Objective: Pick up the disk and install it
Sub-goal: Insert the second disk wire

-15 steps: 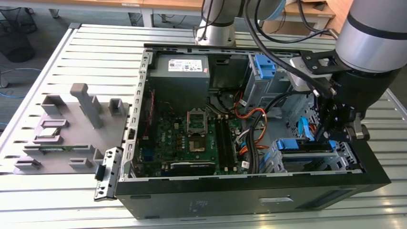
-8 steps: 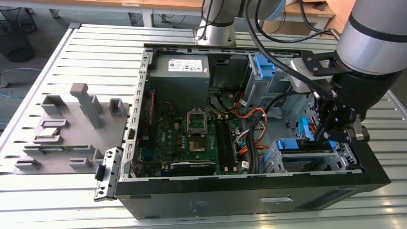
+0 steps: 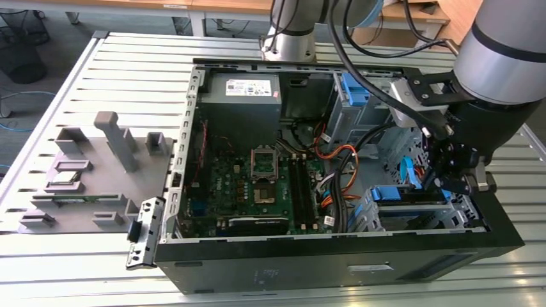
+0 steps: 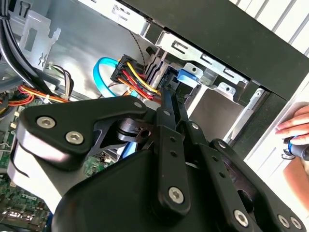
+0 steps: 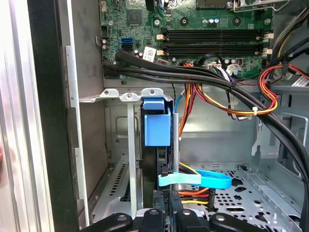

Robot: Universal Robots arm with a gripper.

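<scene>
A: The black metal gripper (image 3: 445,182) hangs low inside the open black computer case (image 3: 341,256), on the exterior view's right, above the grey metal drive cage (image 3: 410,214). In the second wrist view the gripper (image 4: 169,94) has its fingers drawn narrow, pressed close together around something thin and dark.

B: And the disk?

A: The flat hard drive with its bright blue plastic carrier frame (image 5: 157,128) stands on edge in the cage slot in the first wrist view, directly ahead of the gripper (image 5: 166,212). Whether the fingers actually clamp it, I cannot tell.

B: What lies around it?

A: A light blue flat data cable (image 5: 203,179) curls beside the disk, near red, yellow and orange power wires (image 5: 212,104). The green motherboard (image 3: 256,179) sits in the middle of the case. The case rests on a slatted grey metal worktop (image 3: 102,64), and a person's hand (image 4: 295,126) rests outside the case.
</scene>
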